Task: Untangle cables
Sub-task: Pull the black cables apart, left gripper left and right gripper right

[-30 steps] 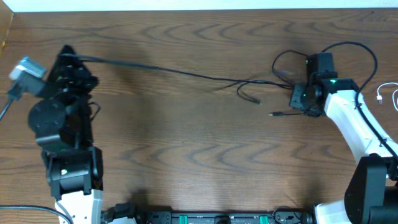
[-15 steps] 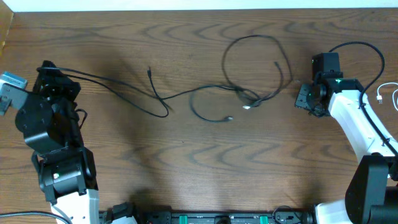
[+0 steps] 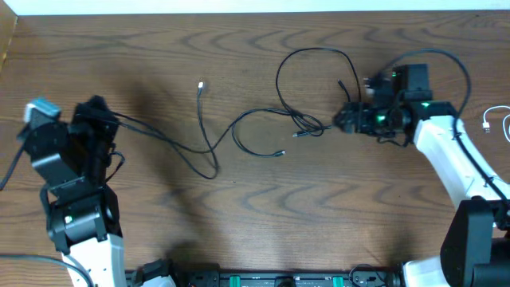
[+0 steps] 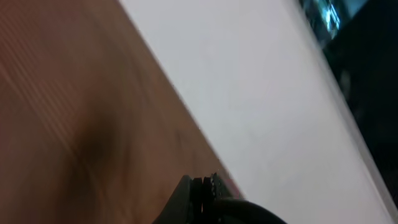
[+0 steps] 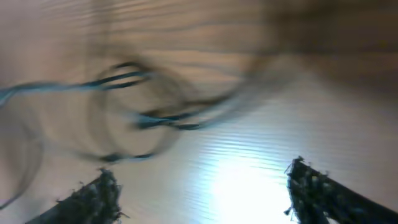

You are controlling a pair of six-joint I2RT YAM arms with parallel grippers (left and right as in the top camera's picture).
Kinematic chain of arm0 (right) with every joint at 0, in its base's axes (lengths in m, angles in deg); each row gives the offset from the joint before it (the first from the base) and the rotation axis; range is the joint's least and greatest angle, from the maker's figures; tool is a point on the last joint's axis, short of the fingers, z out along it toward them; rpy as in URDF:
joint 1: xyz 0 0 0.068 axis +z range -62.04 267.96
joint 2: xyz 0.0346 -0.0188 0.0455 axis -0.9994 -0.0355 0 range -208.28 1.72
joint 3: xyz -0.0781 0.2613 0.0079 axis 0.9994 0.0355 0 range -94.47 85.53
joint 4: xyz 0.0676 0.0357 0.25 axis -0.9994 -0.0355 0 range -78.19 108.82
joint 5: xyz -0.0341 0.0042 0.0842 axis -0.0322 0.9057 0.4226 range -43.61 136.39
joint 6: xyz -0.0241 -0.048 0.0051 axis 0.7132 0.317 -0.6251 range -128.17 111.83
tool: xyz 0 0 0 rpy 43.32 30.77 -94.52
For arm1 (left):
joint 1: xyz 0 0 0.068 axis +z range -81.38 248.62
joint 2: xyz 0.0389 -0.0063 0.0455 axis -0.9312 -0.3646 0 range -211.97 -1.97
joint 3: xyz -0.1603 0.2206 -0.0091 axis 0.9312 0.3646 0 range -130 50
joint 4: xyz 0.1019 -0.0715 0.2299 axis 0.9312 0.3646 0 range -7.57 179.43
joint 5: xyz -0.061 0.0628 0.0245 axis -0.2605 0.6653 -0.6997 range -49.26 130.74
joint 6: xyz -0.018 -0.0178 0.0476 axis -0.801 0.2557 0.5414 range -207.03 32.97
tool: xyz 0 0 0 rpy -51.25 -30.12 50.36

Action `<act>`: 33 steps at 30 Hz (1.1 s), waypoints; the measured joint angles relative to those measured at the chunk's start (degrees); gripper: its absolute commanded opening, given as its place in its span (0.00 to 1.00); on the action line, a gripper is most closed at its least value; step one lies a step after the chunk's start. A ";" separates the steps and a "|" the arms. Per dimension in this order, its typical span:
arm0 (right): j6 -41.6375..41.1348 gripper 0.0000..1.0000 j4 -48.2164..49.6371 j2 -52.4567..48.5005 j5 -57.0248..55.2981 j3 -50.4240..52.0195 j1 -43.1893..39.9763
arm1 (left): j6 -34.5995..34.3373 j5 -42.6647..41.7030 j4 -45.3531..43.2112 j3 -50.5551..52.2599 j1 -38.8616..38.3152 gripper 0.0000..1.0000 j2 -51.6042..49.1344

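Dropped by wide-spread right fingers [image 5: 93, 194], pinched by closed left fingers [image 3: 102, 118], the thin black cables [image 3: 307, 123] are slackened for untangling.

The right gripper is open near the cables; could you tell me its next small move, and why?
Probably ease the right gripper forward onto the black cables and close: it stands open, facing their tangled crossing.

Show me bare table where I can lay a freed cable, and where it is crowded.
Free: the near table strip below the black cables; also the far-left stretch above them. Crowded: the looped knot beside the right gripper, and the white cable at the right edge.
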 measured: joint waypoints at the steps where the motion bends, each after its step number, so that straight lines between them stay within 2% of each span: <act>1: 1.60 0.90 0.37 -0.09 1.49 0.04 1.22 | 0.00 -2.64 0.07 0.00 0.00 0.08 -0.83; 4: 6.67 0.90 1.07 -0.85 3.96 0.11 5.64 | 0.00 -7.54 0.13 0.00 0.00 0.08 -2.38; 7: 10.23 0.83 2.12 -2.38 1.68 0.13 10.19 | 0.00 -10.82 0.55 0.00 0.00 0.08 -3.52; 14: 13.40 0.72 8.46 -8.31 -17.05 0.17 20.90 | 0.00 -13.44 2.67 0.00 0.00 0.08 -4.20; 17: 13.46 0.49 11.67 -10.23 -25.31 0.22 23.85 | 0.00 -13.79 3.85 0.00 0.00 0.08 -4.20; 18: 13.00 0.29 12.44 -10.73 -28.44 0.22 24.70 | 0.00 -13.81 4.33 0.00 0.00 0.08 -4.20; 20: 12.63 0.04 13.05 -11.17 -31.93 0.22 25.44 | 0.00 -13.81 5.51 0.00 0.00 0.08 -4.20; 21: 12.46 0.01 13.18 -11.23 -33.24 0.22 25.73 | 0.00 -13.84 6.05 0.00 0.00 0.08 -4.20; 28: 11.54 0.01 9.57 -10.60 -32.72 0.20 25.16 | 0.04 -13.86 9.55 0.00 0.00 0.08 -4.20; 33: 9.84 0.01 3.85 -3.32 -34.84 -0.85 21.00 | 2.03 -11.67 14.91 0.00 -0.02 0.08 -4.59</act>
